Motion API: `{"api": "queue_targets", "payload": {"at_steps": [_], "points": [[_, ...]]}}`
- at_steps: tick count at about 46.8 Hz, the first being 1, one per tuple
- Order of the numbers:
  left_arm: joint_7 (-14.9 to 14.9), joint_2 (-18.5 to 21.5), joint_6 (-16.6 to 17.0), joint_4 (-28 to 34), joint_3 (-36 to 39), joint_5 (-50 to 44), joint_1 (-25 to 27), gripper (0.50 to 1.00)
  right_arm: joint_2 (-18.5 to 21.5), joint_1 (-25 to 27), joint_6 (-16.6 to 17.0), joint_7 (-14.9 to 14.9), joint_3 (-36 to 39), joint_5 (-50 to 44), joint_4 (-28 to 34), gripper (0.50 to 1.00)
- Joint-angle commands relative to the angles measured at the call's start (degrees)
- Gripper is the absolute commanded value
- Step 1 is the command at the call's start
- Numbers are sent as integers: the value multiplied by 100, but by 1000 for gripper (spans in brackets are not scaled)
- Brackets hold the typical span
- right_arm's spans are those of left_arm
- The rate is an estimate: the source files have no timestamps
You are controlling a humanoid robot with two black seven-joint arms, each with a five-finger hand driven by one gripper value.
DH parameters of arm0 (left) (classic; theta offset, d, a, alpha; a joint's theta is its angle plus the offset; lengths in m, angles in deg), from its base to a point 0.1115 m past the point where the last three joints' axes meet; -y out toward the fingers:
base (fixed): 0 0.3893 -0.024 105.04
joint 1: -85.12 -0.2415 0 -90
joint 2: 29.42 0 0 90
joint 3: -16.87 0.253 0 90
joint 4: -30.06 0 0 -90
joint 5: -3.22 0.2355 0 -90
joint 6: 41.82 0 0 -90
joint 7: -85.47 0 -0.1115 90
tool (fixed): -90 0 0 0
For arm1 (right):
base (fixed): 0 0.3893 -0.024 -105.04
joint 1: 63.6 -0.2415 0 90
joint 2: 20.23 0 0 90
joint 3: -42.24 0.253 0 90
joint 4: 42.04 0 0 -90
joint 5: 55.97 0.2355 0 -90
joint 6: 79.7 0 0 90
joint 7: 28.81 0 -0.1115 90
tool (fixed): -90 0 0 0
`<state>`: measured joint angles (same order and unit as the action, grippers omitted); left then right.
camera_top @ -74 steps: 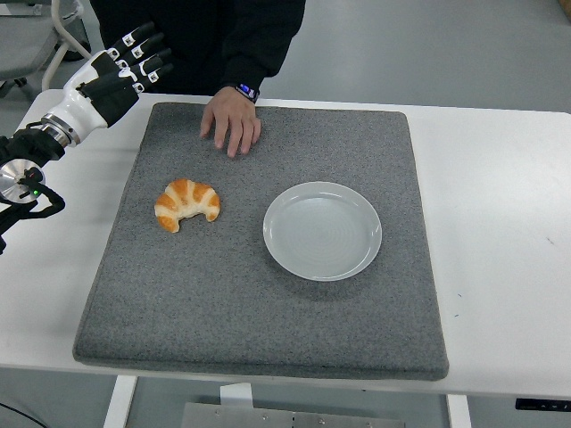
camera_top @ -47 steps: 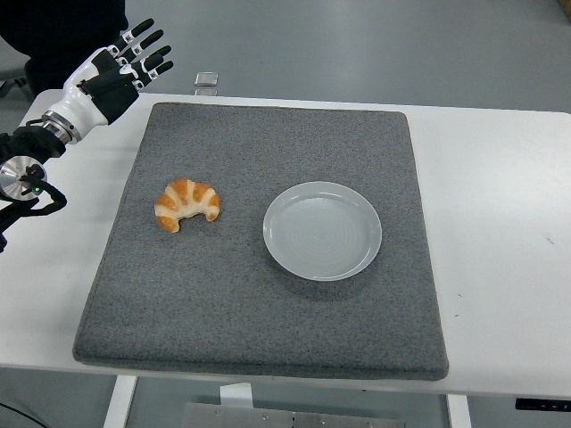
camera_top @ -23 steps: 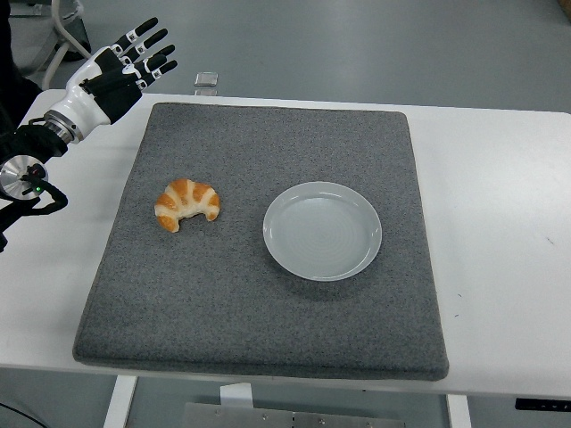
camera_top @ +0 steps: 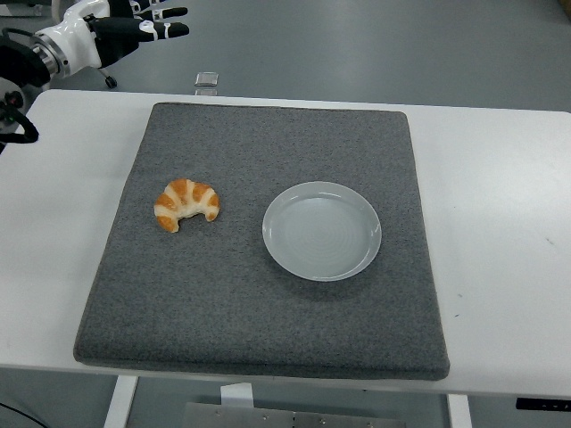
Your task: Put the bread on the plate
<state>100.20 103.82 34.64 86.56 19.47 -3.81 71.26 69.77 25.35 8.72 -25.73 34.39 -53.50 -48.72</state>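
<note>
— White table [camera_top: 500, 223] fills most of the head view, and on it lies a big grey felt-like mat [camera_top: 259, 312]. Grey floor is behind, at the top of the frame.

— Where is the bread?

— It is a golden-brown curved croissant with pale stripes [camera_top: 186, 203]. It lies on the mat, left of the centre of the frame, with its two ends pointing down.

— And the plate?

— One round pale grey-white plate [camera_top: 322, 231] sits on the mat near the centre, to the right of the croissant. They are near each other but apart. The plate holds nothing.

— What about the robot?

— Only the left hand, black and white [camera_top: 125, 25], is seen, in the upper left corner, beyond the far edge of the table. Its fingers are stretched out straight toward the right and hold nothing.

— Anything else?

— One small grey square object [camera_top: 206, 79] shows just behind the far table edge; I cannot tell what it is.
</note>
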Motion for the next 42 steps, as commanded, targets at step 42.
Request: {"api": "queue_targets", "payload": {"at_steps": [42], "points": [[3,870,44,1532,1797,5343,1641,984,0,0,0,0,3,0,0,930]]}}
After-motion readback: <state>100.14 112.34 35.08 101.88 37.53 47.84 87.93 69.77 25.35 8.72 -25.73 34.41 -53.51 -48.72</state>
